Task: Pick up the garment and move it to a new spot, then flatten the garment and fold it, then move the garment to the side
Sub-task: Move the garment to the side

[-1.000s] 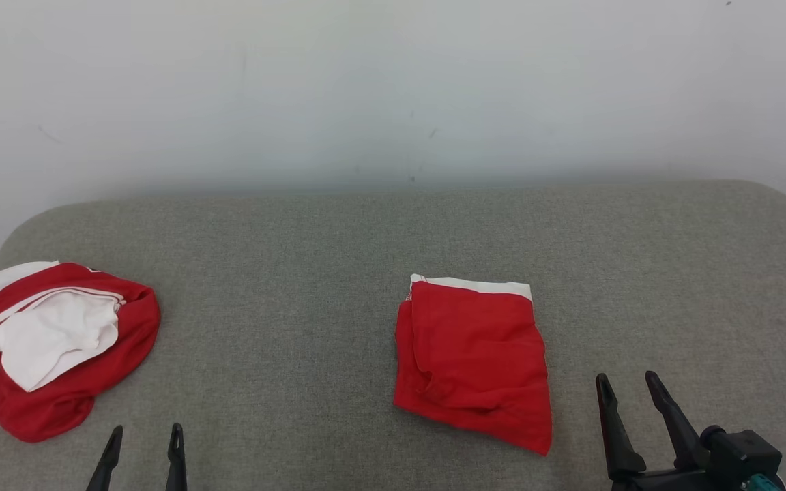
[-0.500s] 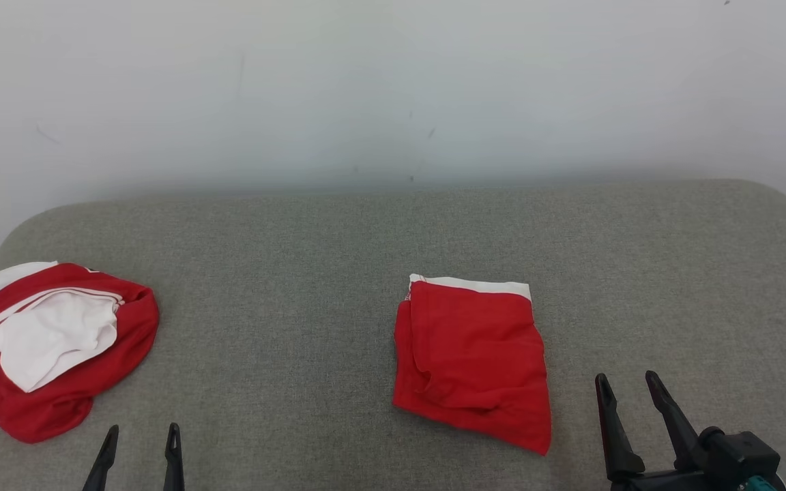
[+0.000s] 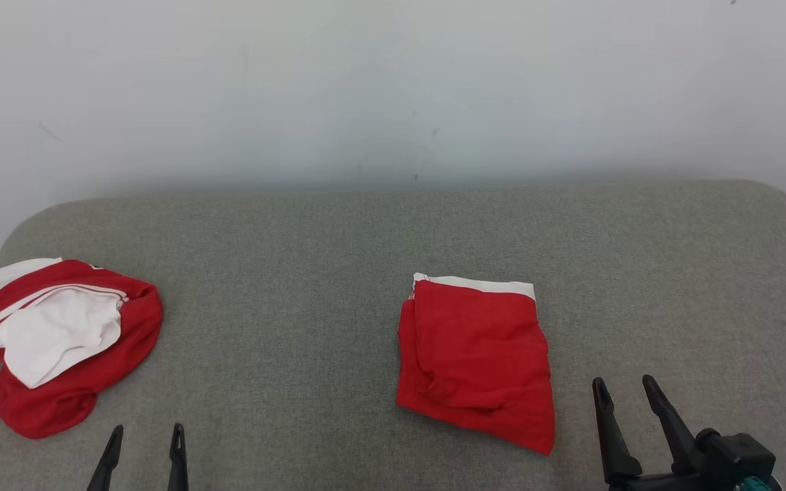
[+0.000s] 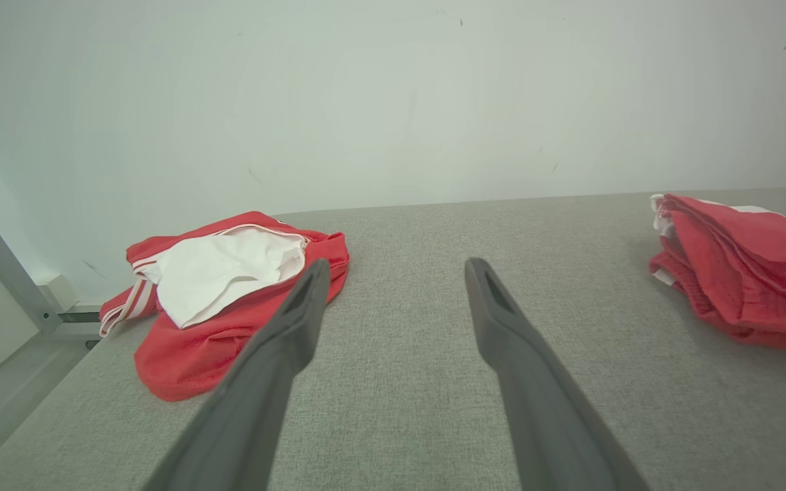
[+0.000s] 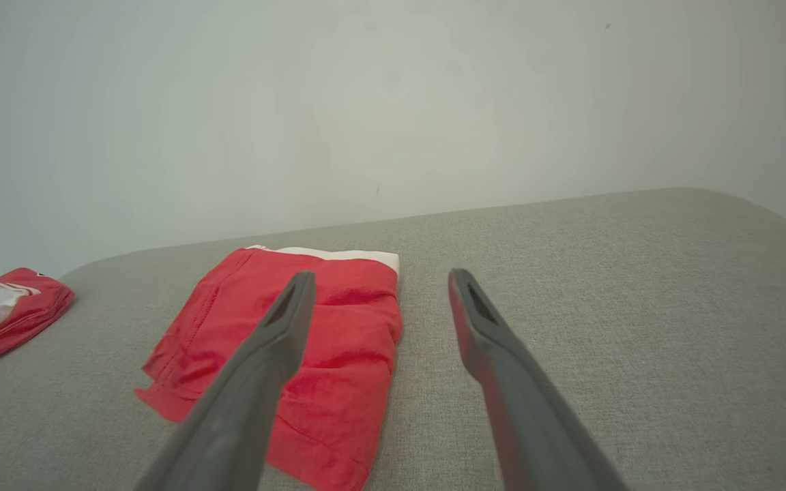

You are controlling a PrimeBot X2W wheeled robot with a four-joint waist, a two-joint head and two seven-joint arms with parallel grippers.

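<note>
Head view: the left gripper (image 3: pixel 147 431) and the right gripper (image 3: pixel 623 382) are seen spread open, empty. The folded red garment (image 3: pixel 475 361) lies just ahead-left of the right gripper; folding is judged done, so a near edge must be pinched and dragged aside.

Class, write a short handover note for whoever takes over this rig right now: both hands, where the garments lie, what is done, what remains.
Left hand: open, empty, apart from the crumpled red-and-white garment at the left end of the grey surface.
Right hand: open, empty, just right of the folded red garment, not touching it.
Done: the red garment lies folded, right of centre.
Left: probably move the folded one aside, unless this is its final spot. The crumpled one is not yet flattened or folded.
</note>
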